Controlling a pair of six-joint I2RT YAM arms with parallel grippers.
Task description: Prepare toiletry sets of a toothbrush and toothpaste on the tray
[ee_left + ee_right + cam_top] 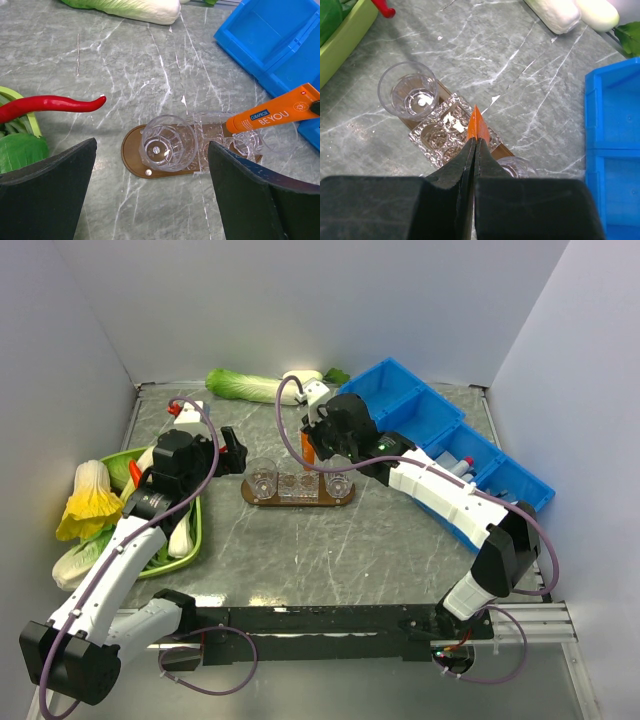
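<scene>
The dark-brown tray lies mid-table with a clear cup at its left end, another at its right end, and a clear holder between them. My right gripper is shut on the flat end of the orange toothpaste, which hangs over the holder and tray. In the left wrist view the toothpaste slants in from the right above the tray. My left gripper stands wide open, empty, just short of the left cup. The toothbrush is out of view.
Blue bins run along the right side. A green dish of vegetables sits at the left, with a red chili reaching off it. A long cabbage lies at the back.
</scene>
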